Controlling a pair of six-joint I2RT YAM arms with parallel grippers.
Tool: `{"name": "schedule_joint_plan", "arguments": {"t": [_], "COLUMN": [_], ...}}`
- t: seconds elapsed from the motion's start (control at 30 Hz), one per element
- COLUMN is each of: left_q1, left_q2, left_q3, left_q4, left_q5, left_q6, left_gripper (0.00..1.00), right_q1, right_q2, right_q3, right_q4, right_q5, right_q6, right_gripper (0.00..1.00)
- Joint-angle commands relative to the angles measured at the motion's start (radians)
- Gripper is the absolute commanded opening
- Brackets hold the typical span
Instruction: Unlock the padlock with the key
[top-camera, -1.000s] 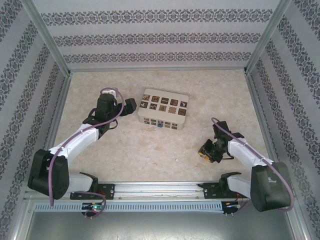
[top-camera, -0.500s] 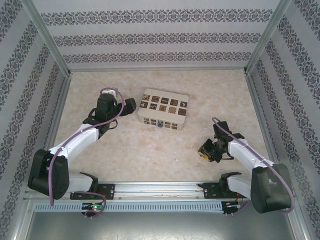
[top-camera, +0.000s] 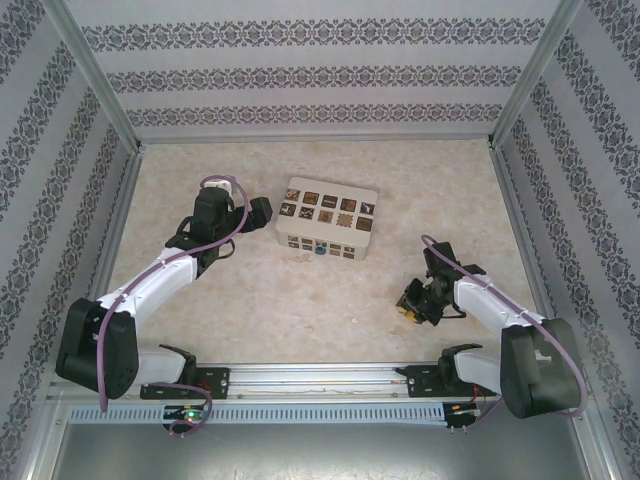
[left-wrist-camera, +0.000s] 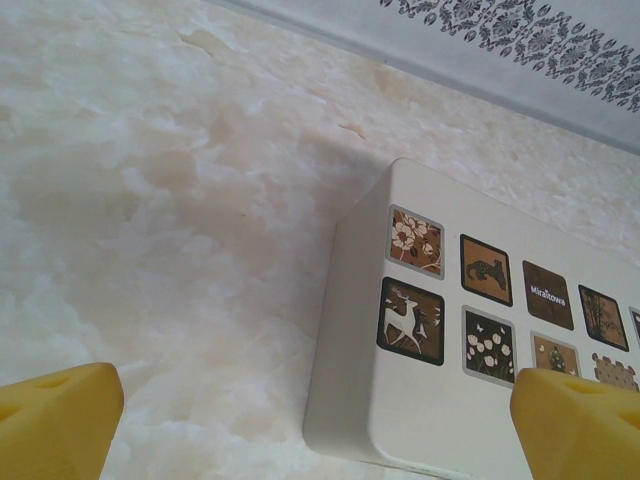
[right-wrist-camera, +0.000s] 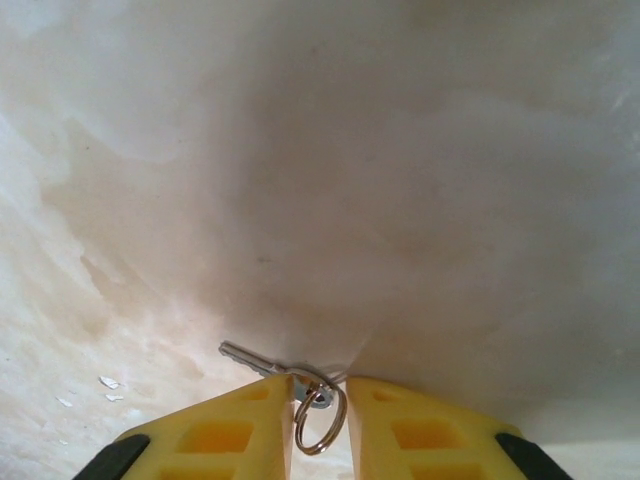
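My right gripper (right-wrist-camera: 318, 392) stands narrow. Its two yellow fingers (right-wrist-camera: 225, 432) leave only a slim gap, and in that gap sit the head of the key (right-wrist-camera: 258, 360) and its wire ring (right-wrist-camera: 318, 425). The blade of the key pokes out to the left past my fingertips and lies flat on the pale, marbled table (right-wrist-camera: 300, 150). I cannot tell whether my pads press on the key's head or merely flank it.

From above, my right gripper (top-camera: 408, 303) is low over the table (top-camera: 300, 310) in the near right part, with the arm bent back toward its base at the near edge. It is well apart from the cream box (top-camera: 327, 218).

My left gripper (left-wrist-camera: 315, 440) is spread wide, one yellow finger in each lower corner of its wrist view, and it holds nothing. It looks down on the left end of the box (left-wrist-camera: 440, 330), whose top carries small dark picture squares. In the overhead view my left gripper (top-camera: 258, 210) sits just beside that left end.

The padlock (top-camera: 319, 249) is a tiny teal speck on the near face of the box, about midway along. It is too small for me to make out its shackle. It is between my two grippers and nearer the left one.
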Motion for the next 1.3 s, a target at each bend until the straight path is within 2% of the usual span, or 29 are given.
{"name": "schedule_joint_plan", "arguments": {"t": [0.0,0.27,0.53,0.63,0.77,0.9,1.07,1.27], "left_q1": [0.009,0.013,0.016,0.015,0.007,-0.04,-0.109,-0.178], "left_q2": [-0.021,-0.044,-0.097,-0.109,-0.1,-0.069,-0.011,0.067], "left_q3": [0.033,0.046,0.098,0.13,0.169,0.2,0.237,0.304], "left_q4": [-0.028,-0.035,-0.087,-0.095,-0.053,0.014,0.075,0.057], "left_q5": [-0.019,-0.007,0.054,0.125,0.28,0.372,0.442,0.465], "left_q6": [0.029,0.026,-0.006,-0.023,-0.053,-0.06,-0.061,-0.062], "left_gripper": [0.99,0.99,0.99,0.99,1.0,0.99,0.92,0.79], "right_q1": [0.023,0.023,0.027,0.036,0.067,0.118,0.188,0.261], "right_q2": [0.033,-0.025,-0.101,-0.112,-0.092,-0.031,0.043,0.087], "right_q3": [-0.003,0.007,-0.022,-0.02,0.008,0.063,0.151,0.212], "right_q4": [0.038,0.108,0.469,0.614,0.799,0.981,1.092,1.111], "right_q5": [0.004,-0.029,-0.157,-0.175,-0.173,-0.161,-0.15,-0.108], "right_q6": [0.001,0.008,0.154,0.225,0.306,0.371,0.406,0.392], "right_gripper": [0.18,0.0,0.0,0.0,0.0,0.0,0.0,0.0]}}
